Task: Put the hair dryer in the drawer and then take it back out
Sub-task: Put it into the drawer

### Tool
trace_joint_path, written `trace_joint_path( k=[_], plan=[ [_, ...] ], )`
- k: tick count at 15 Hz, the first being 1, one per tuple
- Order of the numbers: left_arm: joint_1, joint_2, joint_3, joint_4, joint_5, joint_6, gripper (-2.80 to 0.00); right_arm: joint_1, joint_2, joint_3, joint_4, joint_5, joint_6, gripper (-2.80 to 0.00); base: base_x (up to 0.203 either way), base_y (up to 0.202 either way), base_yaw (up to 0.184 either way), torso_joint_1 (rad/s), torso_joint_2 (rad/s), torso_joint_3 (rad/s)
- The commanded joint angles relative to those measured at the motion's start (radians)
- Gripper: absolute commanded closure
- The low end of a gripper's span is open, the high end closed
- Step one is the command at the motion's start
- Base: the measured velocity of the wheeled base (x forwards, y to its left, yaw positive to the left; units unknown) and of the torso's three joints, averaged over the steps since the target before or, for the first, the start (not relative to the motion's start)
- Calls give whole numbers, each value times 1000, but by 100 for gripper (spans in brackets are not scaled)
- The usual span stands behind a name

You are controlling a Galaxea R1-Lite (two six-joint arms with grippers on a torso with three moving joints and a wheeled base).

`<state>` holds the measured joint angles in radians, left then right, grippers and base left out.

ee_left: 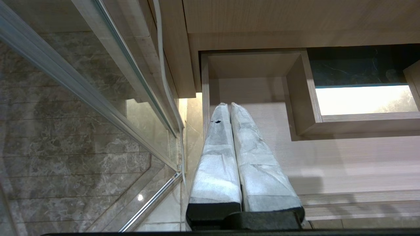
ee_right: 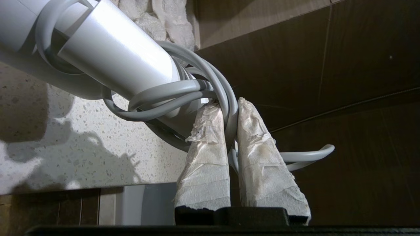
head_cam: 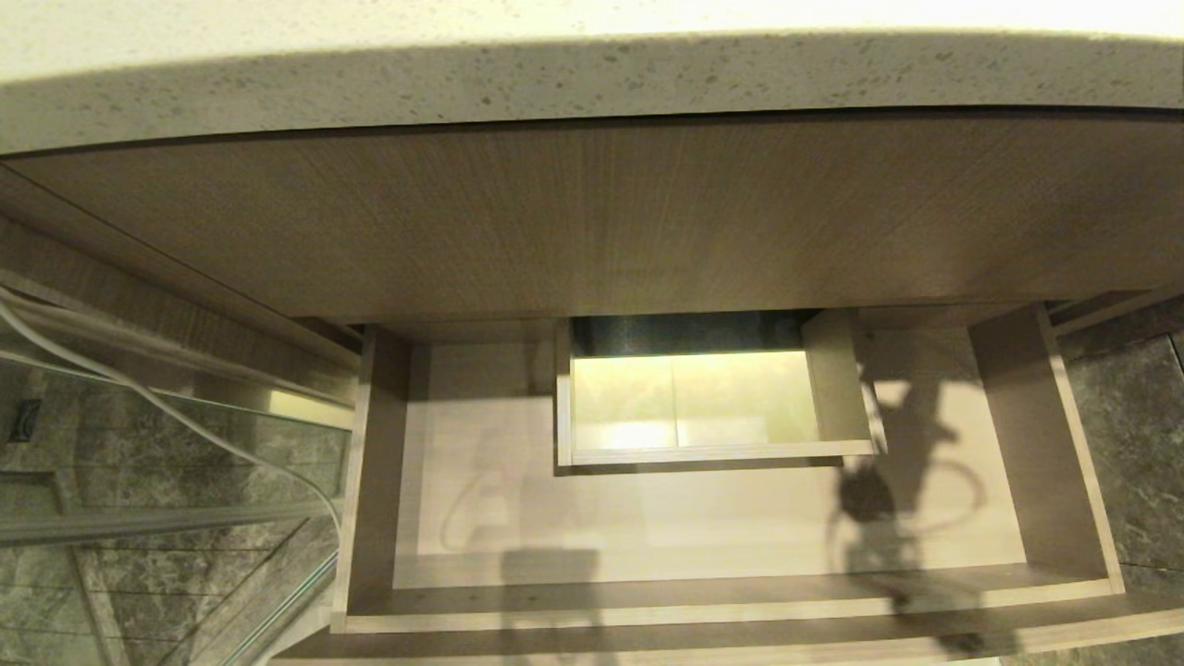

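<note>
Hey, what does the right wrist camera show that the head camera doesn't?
Only the right wrist view shows the small white hair dryer, its grey-white cord coiled around it, and the right gripper with its tape-wrapped jaws shut on a loop of that cord, beside a speckled stone surface.

Only the head view shows the whole wide, shallow light wood-grain drawer pulled open, with the boxed cutout at mid-back and nothing lying inside.

Both share wood-grain cabinet panelling and a pale speckled stone surface; neither shows the left gripper.

The drawer (head_cam: 721,546) stands open with its pale floor bare left, right and near, and only the boxed cutout (head_cam: 712,407) blocks its far middle.
</note>
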<state>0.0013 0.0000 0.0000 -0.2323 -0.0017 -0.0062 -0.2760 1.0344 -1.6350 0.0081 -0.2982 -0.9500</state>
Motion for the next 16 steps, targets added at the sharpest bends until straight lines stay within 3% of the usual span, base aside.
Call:
trace_joint_path(
  k=[1,11,16],
  plan=[
    [0,0,40,-1,0,0,0,-1,-65,27,0,-2,-8,0,0,0,0,0,0,0],
    [0,0,40,-1,0,-1,0,-5,-285,148,54,-7,-98,0,0,0,0,0,0,0],
    [0,0,40,-2,0,-1,0,-30,-406,196,196,-6,-115,0,0,0,0,0,0,0]
  ],
)
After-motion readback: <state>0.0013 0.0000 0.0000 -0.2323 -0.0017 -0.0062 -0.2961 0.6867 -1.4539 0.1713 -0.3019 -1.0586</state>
